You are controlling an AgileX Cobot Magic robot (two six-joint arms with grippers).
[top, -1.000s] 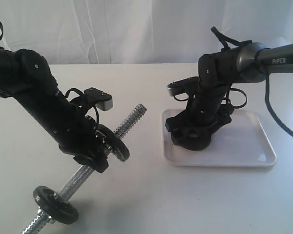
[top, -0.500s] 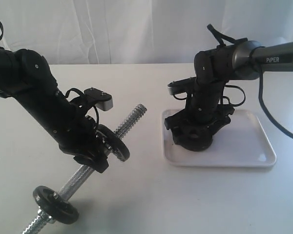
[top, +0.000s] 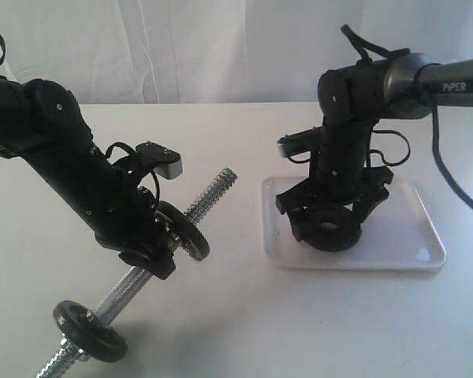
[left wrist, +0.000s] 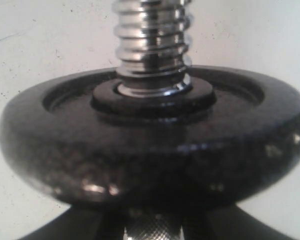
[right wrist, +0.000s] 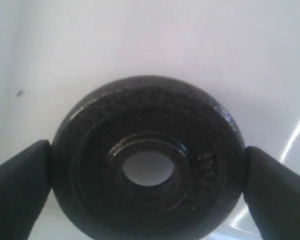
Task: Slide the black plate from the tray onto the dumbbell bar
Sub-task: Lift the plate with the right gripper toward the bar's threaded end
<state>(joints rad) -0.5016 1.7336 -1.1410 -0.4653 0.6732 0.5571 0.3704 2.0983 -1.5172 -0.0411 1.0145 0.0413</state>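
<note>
black plate (top: pixel 348 235): round disc with a centre hole, tilted so the hole faces the near side. It is over the near-left part of the tray; whether it rests on the tray floor cannot be told.
tray (top: pixel 402 224): white and shallow, on the right of the table (top: pixel 244 315).
right gripper (top: pixel 329 225): pointing down over the tray, jaws set wide, one finger (right wrist: pixel 20 182) against each side of the black plate's rim, holding it.
dumbbell bar (top: pixel 210 191): chrome, on the left, slanted, its far threaded end raised and pointing toward the tray, well apart from it.
far disc (top: pixel 191 232): black, on the dumbbell bar just beyond the left gripper.
near disc (top: pixel 91 331): black, close to the bar's near threaded end.
left gripper (top: pixel 152 258): jaws closed on the dumbbell bar's knurled middle.
</note>
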